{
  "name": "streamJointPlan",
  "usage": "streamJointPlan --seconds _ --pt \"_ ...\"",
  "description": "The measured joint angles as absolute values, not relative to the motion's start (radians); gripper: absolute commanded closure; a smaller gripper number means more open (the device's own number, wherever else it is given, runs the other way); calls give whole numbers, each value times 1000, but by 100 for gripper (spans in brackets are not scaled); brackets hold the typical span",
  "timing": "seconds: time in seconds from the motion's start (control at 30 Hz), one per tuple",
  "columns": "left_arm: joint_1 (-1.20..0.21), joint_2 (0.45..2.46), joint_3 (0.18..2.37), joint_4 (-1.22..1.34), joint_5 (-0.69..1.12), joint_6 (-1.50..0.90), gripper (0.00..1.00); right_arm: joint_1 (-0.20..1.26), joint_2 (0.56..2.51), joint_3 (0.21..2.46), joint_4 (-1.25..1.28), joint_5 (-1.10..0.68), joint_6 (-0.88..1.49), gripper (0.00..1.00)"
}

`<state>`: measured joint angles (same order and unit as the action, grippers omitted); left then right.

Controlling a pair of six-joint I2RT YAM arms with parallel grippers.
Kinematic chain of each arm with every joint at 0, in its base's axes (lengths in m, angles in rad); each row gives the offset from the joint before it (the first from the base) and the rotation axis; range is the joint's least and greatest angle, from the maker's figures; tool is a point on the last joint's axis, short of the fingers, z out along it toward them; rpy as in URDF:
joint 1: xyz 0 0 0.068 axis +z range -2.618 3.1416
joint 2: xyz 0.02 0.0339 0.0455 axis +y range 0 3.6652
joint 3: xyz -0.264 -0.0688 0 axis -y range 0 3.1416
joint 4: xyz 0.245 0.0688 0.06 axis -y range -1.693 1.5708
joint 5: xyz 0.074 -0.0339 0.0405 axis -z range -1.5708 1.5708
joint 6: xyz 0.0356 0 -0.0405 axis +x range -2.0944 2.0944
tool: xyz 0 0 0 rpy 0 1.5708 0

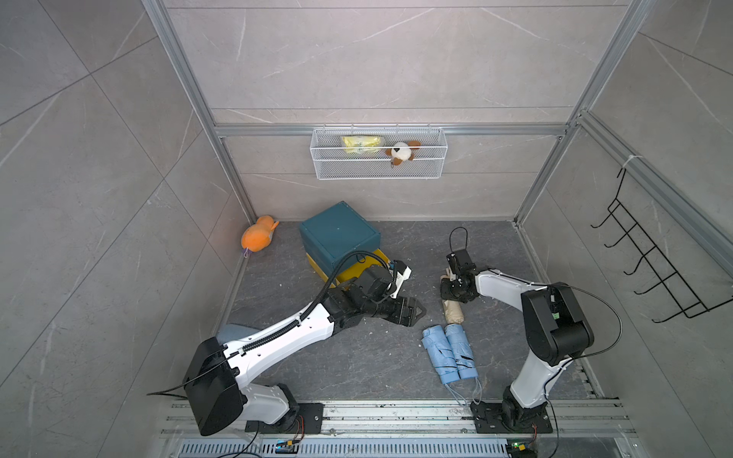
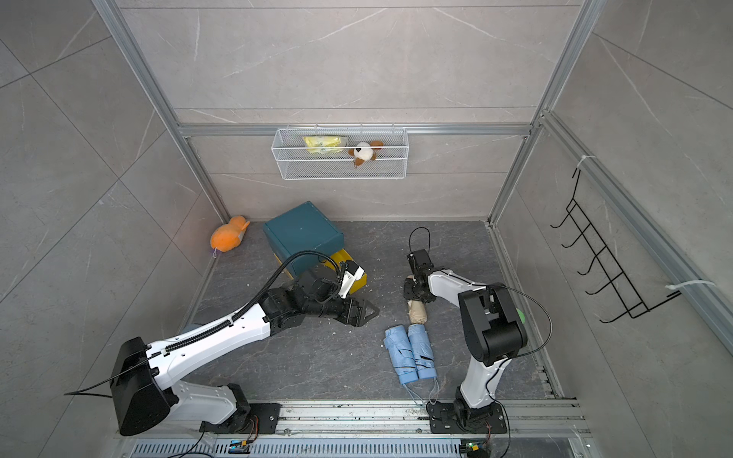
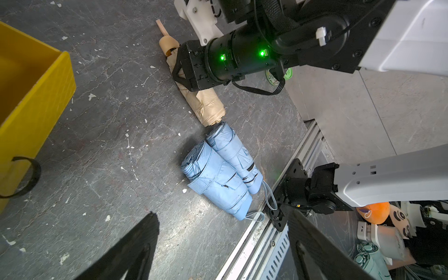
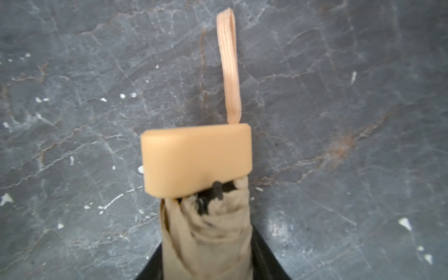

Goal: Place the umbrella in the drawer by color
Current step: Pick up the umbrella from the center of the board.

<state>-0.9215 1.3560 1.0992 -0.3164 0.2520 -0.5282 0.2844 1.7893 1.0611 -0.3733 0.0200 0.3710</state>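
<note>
A folded tan umbrella (image 1: 454,311) (image 3: 206,106) lies on the dark floor. My right gripper (image 1: 452,283) (image 4: 206,261) comes down on it near the handle end, its black fingers pressed on the fabric from both sides. The tan handle (image 4: 196,160) and its strap (image 4: 229,68) stick out beyond the jaws. Two blue umbrellas (image 1: 436,353) (image 1: 460,349) lie side by side nearer the front. The yellow drawer (image 1: 357,269) (image 3: 31,97) stands pulled out of the teal cabinet (image 1: 337,234). Between the drawer and the umbrellas hovers my left gripper (image 1: 416,311) (image 3: 223,254), open and empty.
An orange plush toy (image 1: 258,238) lies in the back left corner. A white wire basket (image 1: 378,158) hangs on the back wall and a black hook rack (image 1: 650,257) on the right wall. A metal rail (image 1: 396,412) borders the front.
</note>
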Motion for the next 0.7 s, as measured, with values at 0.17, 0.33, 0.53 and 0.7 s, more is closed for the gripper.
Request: streamJointPlan --seconds 0.17,0.33,0.53,0.7 --pt "-921 1330 1093 -339 213 -528 13 281 1721 1028 -344 -77 398 65" --pt "-915 1278 1091 -371 184 -527 12 274 1621 1003 -274 -197 462 66" --pt "-881 1232 1079 -381 183 -527 8 273 1521 927 -80 -375 619 67" --pt "-840 1229 1078 -381 194 -528 6 274 1497 850 149 -506 813 68"
